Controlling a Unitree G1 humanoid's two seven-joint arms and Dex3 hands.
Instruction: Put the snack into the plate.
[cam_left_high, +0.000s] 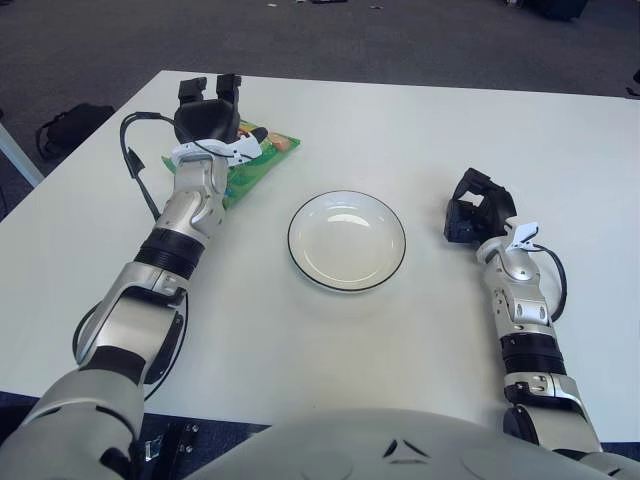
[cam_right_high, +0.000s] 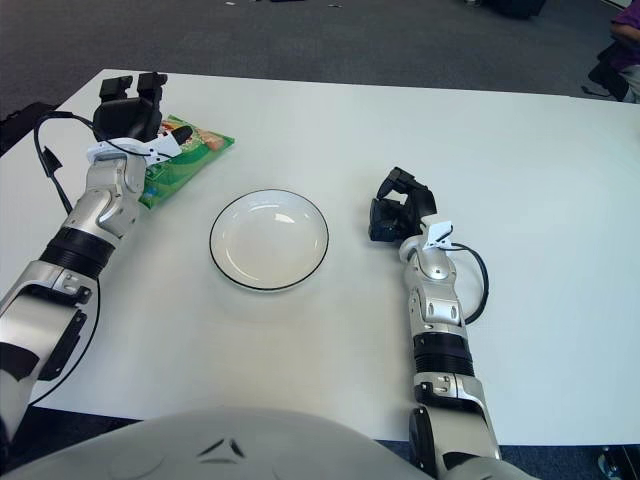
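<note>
The reach for the grasp is in hand. Nearest, the empty plate (cam_left_high: 347, 240) sits mid-tabletop (cam_left_high: 400, 340); the right robot hand (cam_left_high: 474, 212), fingers curled and holding nothing, shows right of the plate. Left of and beyond the plate, the left robot hand (cam_left_high: 208, 115) hovers fingers-spread over the green snack (cam_left_high: 262, 158), wrist bent downward. Next, it must close on the bag.

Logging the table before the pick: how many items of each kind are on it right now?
Snack bag: 1, green, partly under the left hand
Plate: 1, white with a dark rim, nothing in it
Total: 2
The right hand shows to the right of the plate.
</note>
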